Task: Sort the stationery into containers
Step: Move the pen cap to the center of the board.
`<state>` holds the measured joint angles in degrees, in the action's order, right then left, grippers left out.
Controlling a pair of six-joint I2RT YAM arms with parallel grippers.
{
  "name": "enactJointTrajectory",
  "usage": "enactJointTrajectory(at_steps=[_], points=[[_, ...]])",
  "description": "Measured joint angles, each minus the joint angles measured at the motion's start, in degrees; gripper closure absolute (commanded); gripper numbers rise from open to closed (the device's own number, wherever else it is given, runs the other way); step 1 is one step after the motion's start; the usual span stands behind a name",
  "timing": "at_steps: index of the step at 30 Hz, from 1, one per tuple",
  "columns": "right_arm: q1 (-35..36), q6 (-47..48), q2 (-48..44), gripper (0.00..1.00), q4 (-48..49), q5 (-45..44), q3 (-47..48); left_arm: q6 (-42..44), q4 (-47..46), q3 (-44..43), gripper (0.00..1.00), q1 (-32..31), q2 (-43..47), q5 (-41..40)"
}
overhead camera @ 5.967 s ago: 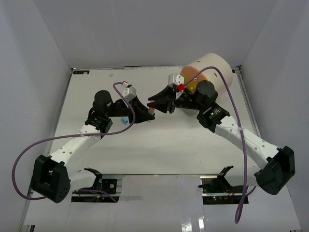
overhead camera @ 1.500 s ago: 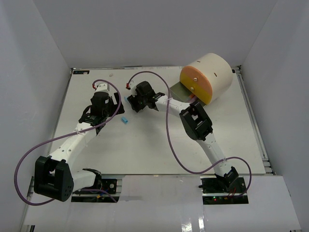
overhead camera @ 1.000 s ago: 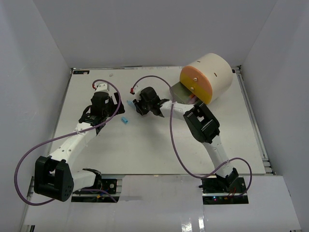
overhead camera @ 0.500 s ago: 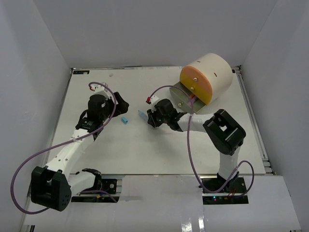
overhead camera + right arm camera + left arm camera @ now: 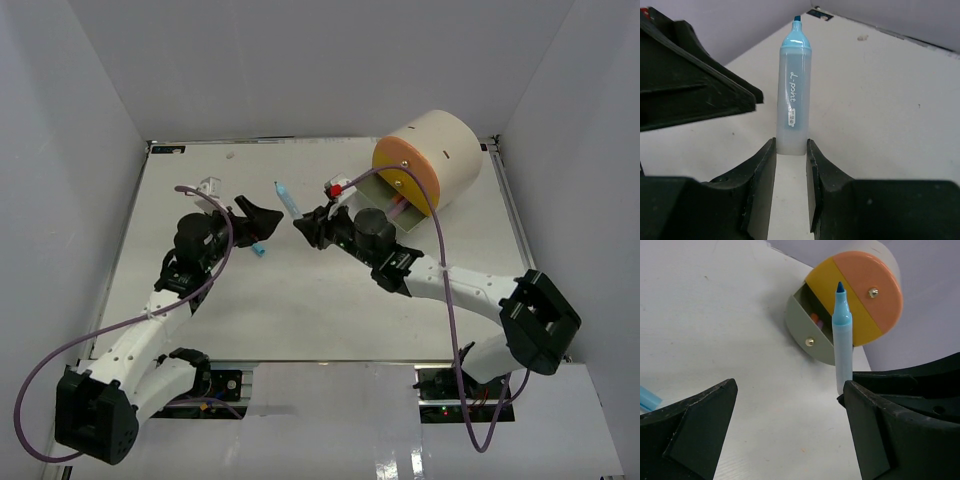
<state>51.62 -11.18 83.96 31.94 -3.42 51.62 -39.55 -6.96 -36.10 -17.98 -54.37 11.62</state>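
Marker (image 5: 791, 95): light blue, without cap, held in the air above the surface (image 5: 330, 310) and not in any drawer.
Right pincer (image 5: 790, 150): clenched on the marker's flat back end, one finger pressing on each side of the barrel.
Left pincer (image 5: 785, 395): released, its jaws stand wide and grip nothing.
Long axis: it runs straight out from the right pincer's fingers with the dark blue tip foremost; in the top view the tip points toward the far edge.
Key relation: from the left wrist the marker stands just beside one finger of the left pincer, and I cannot tell if they touch. The grey drawer (image 5: 805, 332) lies on the other side, behind the right pincer. I judge the right arm is the nearer one and must turn back toward the drawer.
Grey drawer: pulled out of the cream cylinder (image 5: 445, 135), open at the top, with orange and purple pieces inside.
Other drawers: the yellow drawer (image 5: 840, 302) and the orange drawer (image 5: 870, 282) look closed.
Cap (image 5: 259, 249): a small blue piece on the surface near the left pincer; whether it belongs to this marker I cannot tell.
Materials and shapes: the marker is smooth, a little translucent plastic with a round barrel, a narrowing shoulder and small printed letters. The drawers are matte plastic with small shiny round knobs. The fingers are black, hard and wedge-shaped. The surface is white and matte.
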Motion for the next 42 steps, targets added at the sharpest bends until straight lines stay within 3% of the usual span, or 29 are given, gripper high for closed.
enactJointTrajectory(at_steps=[11,33,42], points=[[7.3,2.1,-3.1,0.92,5.2,-10.8,-2.8,-2.4,-13.0,0.8,0.08,-9.7,1.0,-4.8],[10.8,5.1,-4.7,0.92,11.7,-18.6,-5.7,-3.1,-19.8,0.8,0.35,-15.3,-5.4,-8.0],[11.5,5.8,-4.8,0.92,12.7,-19.2,-6.4,-2.1,-21.3,0.8,0.63,-16.0,-5.6,-8.3]])
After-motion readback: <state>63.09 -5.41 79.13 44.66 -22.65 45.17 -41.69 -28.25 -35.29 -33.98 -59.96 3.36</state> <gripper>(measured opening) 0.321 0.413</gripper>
